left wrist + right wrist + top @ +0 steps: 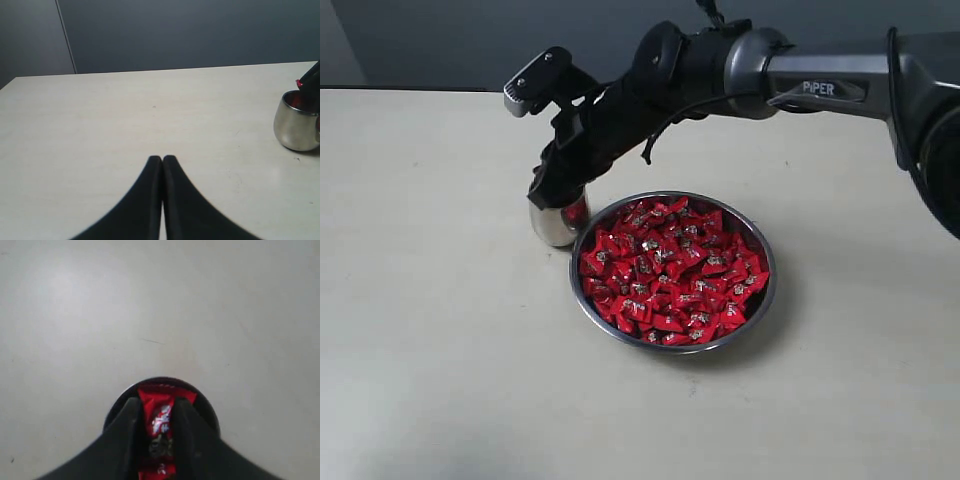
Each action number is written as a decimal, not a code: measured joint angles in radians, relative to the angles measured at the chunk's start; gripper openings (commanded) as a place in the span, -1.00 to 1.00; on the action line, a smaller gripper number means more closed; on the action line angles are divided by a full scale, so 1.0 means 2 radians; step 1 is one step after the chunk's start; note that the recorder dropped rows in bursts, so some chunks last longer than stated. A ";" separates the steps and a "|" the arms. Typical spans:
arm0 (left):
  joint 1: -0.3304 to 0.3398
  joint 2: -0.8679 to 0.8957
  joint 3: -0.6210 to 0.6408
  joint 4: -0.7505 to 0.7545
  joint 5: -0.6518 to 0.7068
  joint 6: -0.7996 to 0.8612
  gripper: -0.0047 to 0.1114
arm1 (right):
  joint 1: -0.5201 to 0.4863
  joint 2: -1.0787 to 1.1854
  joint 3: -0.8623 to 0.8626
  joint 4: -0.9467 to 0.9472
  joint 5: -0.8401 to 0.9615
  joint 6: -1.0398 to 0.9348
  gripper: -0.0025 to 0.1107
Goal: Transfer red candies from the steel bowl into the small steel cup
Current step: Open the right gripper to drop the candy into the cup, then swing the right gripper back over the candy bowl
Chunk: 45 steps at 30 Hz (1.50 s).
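The steel bowl [767, 300] sits mid-table, heaped with red candies [670, 270]. Just left of it stands the small steel cup [552, 226], seen too in the left wrist view as the cup [295, 125]. My right gripper [548, 190] reaches across from the right and hangs right over the cup's mouth. In the right wrist view the right gripper [159, 407] is shut on one red candy [161, 415], with the cup's dark rim [202, 399] directly beneath it. My left gripper [162, 159] is shut and empty, well above bare table, apart from the cup.
The pale table [440, 350] spreads out around bowl and cup. A dark wall [190, 30] runs behind the table's far edge. The right arm [820, 85] spans the air above the bowl's back side.
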State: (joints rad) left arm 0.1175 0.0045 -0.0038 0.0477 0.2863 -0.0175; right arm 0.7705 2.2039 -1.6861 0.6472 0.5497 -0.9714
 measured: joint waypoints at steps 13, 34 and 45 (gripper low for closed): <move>0.000 0.000 0.000 0.000 0.000 0.000 -0.91 | 0.000 0.000 0.000 -0.013 -0.011 0.015 -0.28; 0.000 0.000 0.000 0.000 0.000 0.000 -0.91 | 0.000 -0.020 0.000 -0.053 0.036 0.087 -0.96; 0.000 0.000 0.000 0.000 0.000 0.000 -0.91 | 0.000 -0.102 0.131 -0.038 -0.175 0.150 -0.96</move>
State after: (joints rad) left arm 0.1175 0.0045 -0.0038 0.0477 0.2863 -0.0175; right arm 0.7705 1.9999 -1.4235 0.5705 0.2003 -0.6723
